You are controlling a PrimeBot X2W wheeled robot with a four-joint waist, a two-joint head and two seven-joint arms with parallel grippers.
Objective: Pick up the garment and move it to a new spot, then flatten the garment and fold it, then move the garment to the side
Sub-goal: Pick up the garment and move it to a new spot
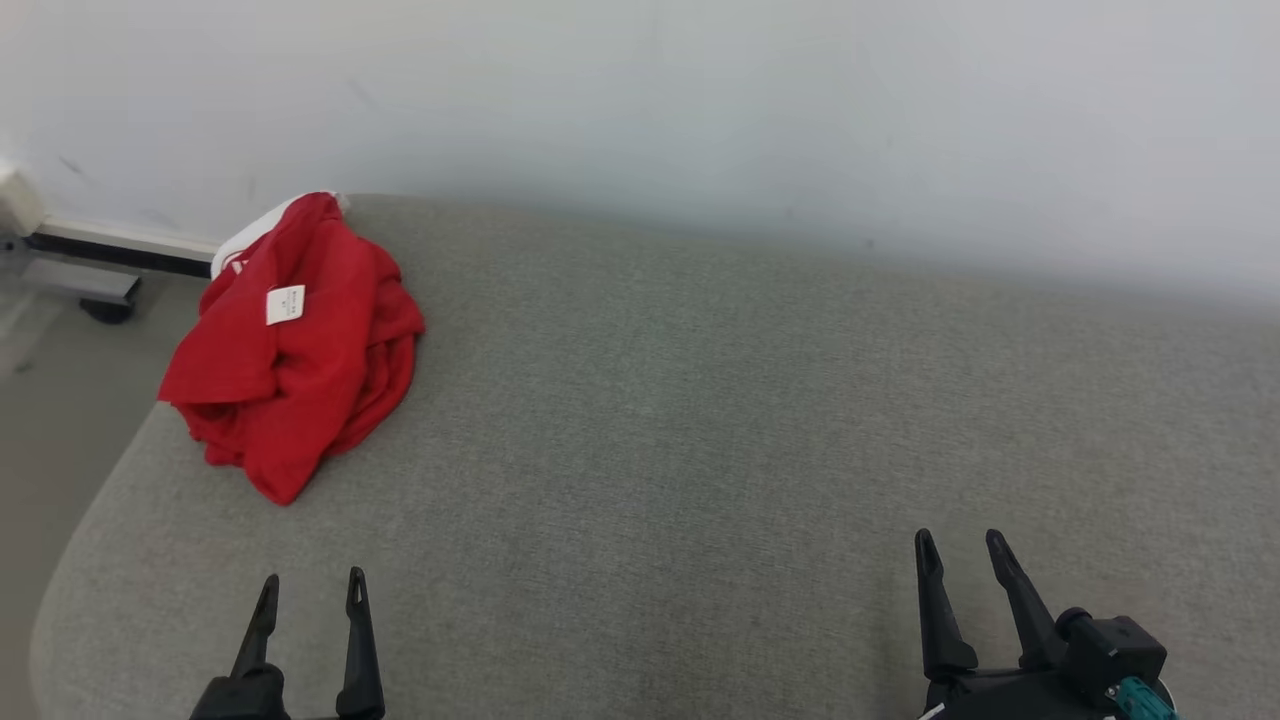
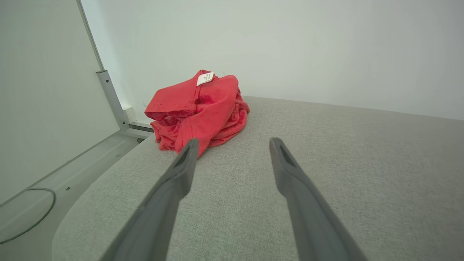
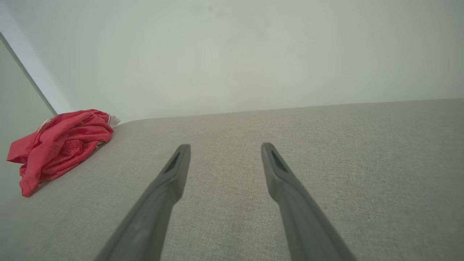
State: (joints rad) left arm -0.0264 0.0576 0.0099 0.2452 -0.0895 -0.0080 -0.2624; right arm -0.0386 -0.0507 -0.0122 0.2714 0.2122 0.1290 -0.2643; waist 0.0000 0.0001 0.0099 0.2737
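The garment [image 1: 300, 350] is a red cloth with a white tag, crumpled in a heap at the far left corner of the grey padded surface [image 1: 700, 420]. In the left wrist view the garment [image 2: 197, 110] lies just ahead of my fingers, a little to the left. From the right wrist it appears as a red heap [image 3: 59, 145] far off to the left. My left gripper [image 1: 312, 590] is open near the front edge, well short of the garment. My right gripper [image 1: 962, 548] is open at the lower right, with nothing between its fingers.
A pale wall [image 1: 700, 110] runs behind the surface. Past the left edge lie the floor [image 1: 50, 400], a metal frame on a castor [image 1: 100, 295] and a cable [image 2: 32, 217]. The surface's rounded left edge [image 1: 90, 520] passes close to the garment.
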